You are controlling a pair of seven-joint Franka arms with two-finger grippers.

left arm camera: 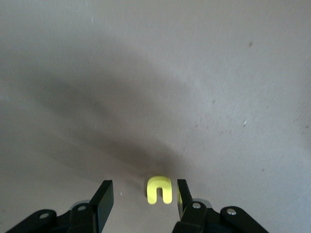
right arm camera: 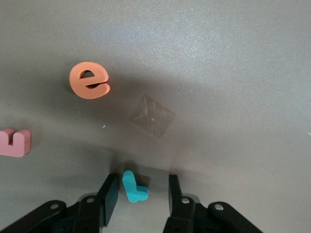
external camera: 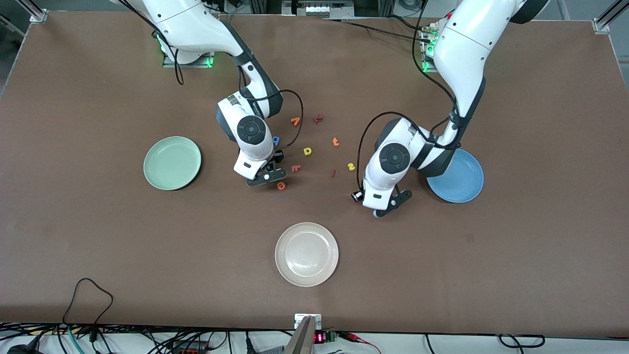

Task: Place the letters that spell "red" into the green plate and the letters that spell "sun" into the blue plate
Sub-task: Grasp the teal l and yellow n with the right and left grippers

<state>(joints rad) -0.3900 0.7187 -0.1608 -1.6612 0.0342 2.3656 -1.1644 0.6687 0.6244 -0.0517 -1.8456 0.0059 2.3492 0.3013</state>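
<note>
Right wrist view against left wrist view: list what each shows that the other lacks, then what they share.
Only the right wrist view: the teal "r" on the table between the right gripper's open jaws, the orange "e", a pink letter at the frame edge, and a clear patch of tape.

Only the left wrist view: the yellow "u" between the left gripper's open jaws.

Both: brown table, each gripper low over it, jaws straddling one foam letter without touching it.

The left arm is covering part of the blue plate [external camera: 462, 179]. From the front, both tools' wrists are hiding the letters beneath them.
</note>
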